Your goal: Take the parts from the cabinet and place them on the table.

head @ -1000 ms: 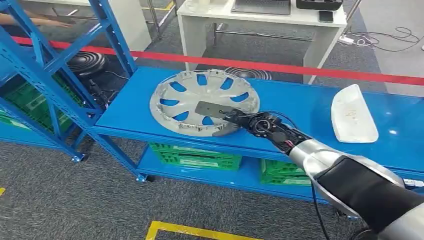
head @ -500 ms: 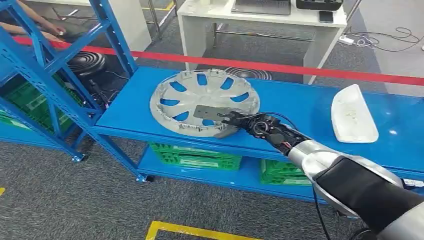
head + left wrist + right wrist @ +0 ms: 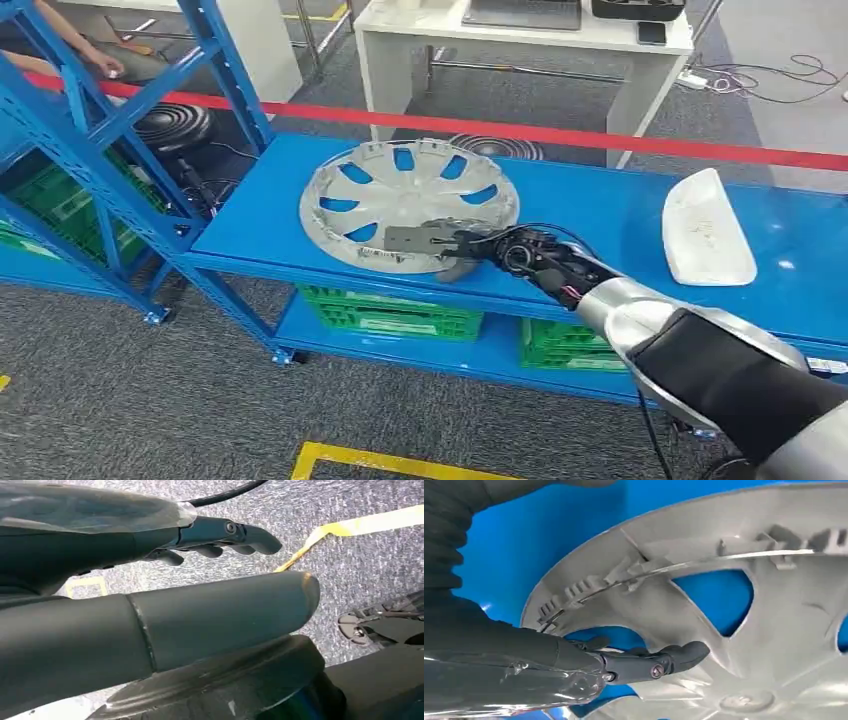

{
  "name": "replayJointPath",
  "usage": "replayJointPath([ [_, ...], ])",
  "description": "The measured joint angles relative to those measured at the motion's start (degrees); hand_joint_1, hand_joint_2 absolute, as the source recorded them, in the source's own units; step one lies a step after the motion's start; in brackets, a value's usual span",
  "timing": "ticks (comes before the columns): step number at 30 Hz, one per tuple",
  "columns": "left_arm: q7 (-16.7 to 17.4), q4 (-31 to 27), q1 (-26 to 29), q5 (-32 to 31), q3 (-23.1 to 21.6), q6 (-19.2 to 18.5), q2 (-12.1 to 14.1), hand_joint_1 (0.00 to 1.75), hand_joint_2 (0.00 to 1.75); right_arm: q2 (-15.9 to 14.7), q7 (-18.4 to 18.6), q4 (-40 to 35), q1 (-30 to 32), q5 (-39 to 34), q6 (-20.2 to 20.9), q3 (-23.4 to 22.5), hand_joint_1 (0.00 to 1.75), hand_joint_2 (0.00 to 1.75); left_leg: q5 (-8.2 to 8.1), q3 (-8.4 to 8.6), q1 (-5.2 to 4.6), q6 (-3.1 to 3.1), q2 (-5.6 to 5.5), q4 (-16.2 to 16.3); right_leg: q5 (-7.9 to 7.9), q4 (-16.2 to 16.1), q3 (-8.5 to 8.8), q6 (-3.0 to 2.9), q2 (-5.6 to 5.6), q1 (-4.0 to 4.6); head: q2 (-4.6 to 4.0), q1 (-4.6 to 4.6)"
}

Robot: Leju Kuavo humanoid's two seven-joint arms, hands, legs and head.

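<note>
At the far left of the head view a blue cabinet frame [image 3: 95,130] stands with green crates [image 3: 60,205] on its low shelves, and a person's arm [image 3: 75,45] shows behind it. To its right the blue table [image 3: 600,215] carries the grey wheel cover [image 3: 408,203], lying flat with its inner side up near the table's front left part. The right hand [image 3: 470,248] reaches over the cover's near rim, fingers extended across it; whether they grip the rim cannot be told from here. The right wrist view comes closer: the dark fingers [image 3: 674,657] lie straight over a spoke beside a cut-out, holding nothing, with the rim's clips and wire ring in sight. Further right on the table rests a white part [image 3: 705,230], well apart from the cover. The left wrist view shows the left hand [image 3: 220,535] above grey carpet and yellow floor tape [image 3: 350,527], fingers loosely extended, nothing in them.
</note>
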Motion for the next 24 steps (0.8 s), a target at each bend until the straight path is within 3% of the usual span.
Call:
replayJointPath([
  [23, -0.3, 0.0, -0.3, 0.6, 0.0, -0.9, 0.0, 0.00, 0.00, 0.0, 0.4, -0.1, -1.0, 1.3, 1.8, 4.3, 0.00, 1.75, 0.00, 0.01, 0.01, 0.00, 0.00, 0.0, 0.00, 0.0, -0.01, 0.00, 0.02, 0.00, 0.00, 0.00],
  [24, -0.4, 0.0, -0.3, 0.7, 0.0, -1.0, 0.0, 0.00, 1.75, 0.0, 0.3, -0.1, -1.0, 1.3, 1.8, 4.3, 0.00, 1.75, 0.00, 0.01, 0.01, 0.00, 0.00, 0.0, 0.00, 0.0, -0.01, 0.00, 0.02, 0.00, 0.00, 0.00],
])
